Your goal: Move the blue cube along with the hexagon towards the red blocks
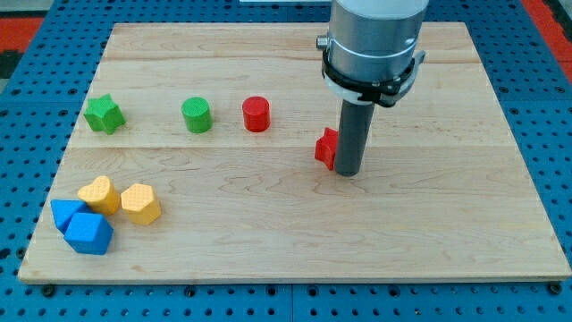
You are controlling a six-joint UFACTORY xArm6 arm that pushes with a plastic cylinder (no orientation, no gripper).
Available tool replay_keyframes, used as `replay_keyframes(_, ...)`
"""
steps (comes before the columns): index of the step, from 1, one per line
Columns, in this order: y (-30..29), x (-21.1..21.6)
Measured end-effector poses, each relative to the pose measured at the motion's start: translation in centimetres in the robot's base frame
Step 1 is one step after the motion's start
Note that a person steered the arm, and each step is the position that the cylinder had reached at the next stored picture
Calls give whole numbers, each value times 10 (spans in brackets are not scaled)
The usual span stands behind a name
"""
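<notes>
Two blue blocks lie at the view's bottom left: a blue cube-like block (89,233) in front and a second blue block (64,213) partly behind it. Touching them are a yellow hexagon (140,203) and a second yellow block (98,194) to its left. A red cylinder (256,114) stands at the upper middle. A second red block (326,148) lies to its right, partly hidden by my rod. My tip (348,173) rests on the board right against that red block's right side, far from the blue and yellow blocks.
A green star (104,114) sits at the view's upper left and a green cylinder (197,115) stands between it and the red cylinder. The wooden board (295,241) lies on a blue perforated table; the arm's grey body hangs over the board's upper right.
</notes>
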State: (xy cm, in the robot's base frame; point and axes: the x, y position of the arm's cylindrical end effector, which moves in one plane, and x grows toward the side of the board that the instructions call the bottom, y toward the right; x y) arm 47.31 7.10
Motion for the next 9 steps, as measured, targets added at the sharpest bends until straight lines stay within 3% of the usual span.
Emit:
replay_keyframes(2, -17, -46)
replay_keyframes(3, -64, -48)
replay_keyframes(5, -85, -40)
replay_keyframes(6, -83, -19)
replay_keyframes(7, -93, 45)
replay_keyframes(8, -138, 102)
replay_keyframes(9, -231, 109)
